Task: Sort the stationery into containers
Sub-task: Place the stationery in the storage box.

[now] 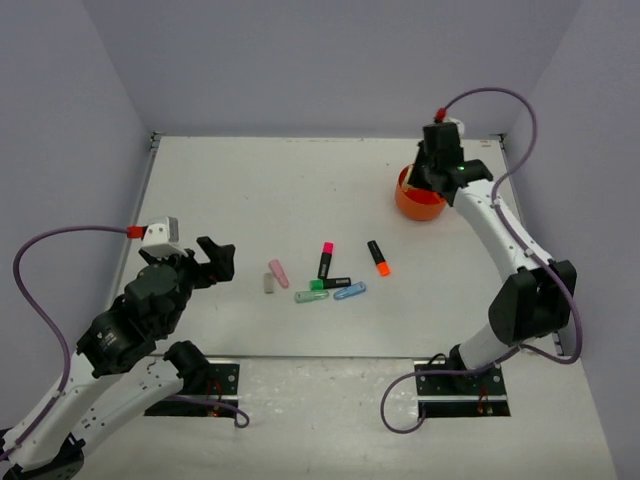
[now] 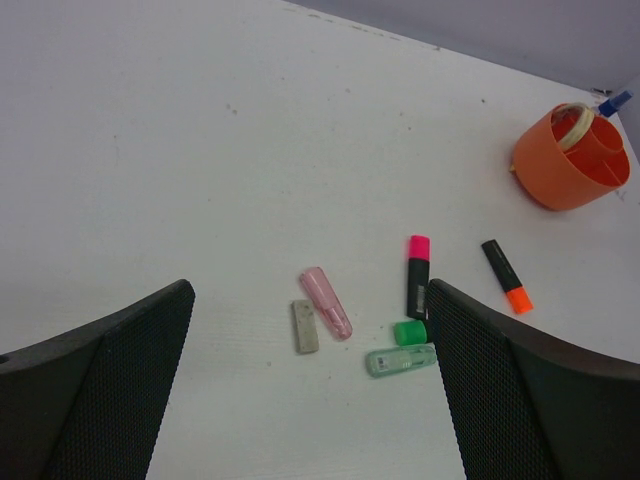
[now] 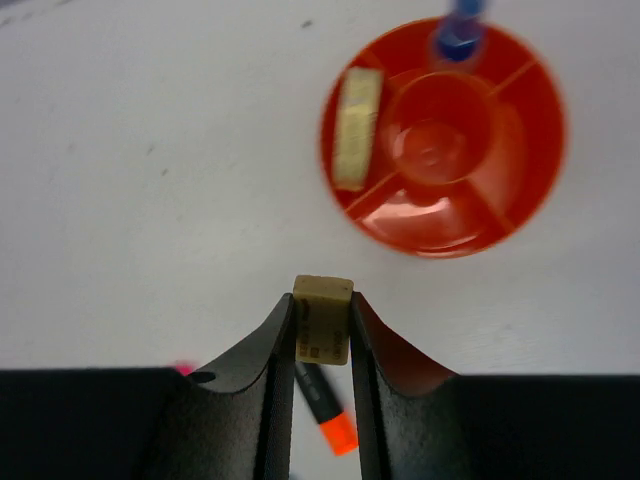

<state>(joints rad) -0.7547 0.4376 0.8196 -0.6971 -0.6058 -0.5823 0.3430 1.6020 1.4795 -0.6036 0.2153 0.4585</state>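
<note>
White desk (image 1: 250,190), far right corner: right hand (image 3: 321,325) clenched on beige eraser (image 3: 322,300), short of orange tub (image 3: 437,225), likely for dropping in. Left hand (image 1: 215,260) released, empty, near left edge.

The white table (image 1: 250,190) carries a bright orange tub (image 2: 560,175) near its far right corner, holding a pale beige eraser and a blue highlighter (image 3: 458,30). The pink highlighter (image 2: 417,275), orange highlighter (image 2: 505,275) and green highlighter (image 2: 410,332) have black bodies, beside a pale green clip (image 2: 400,359), light blue clip (image 1: 349,290), pink eraser (image 2: 326,301) and grey eraser (image 2: 305,326). The left gripper's fingers (image 2: 100,400) are black mesh, and the held eraser (image 3: 322,320) is beige
</note>
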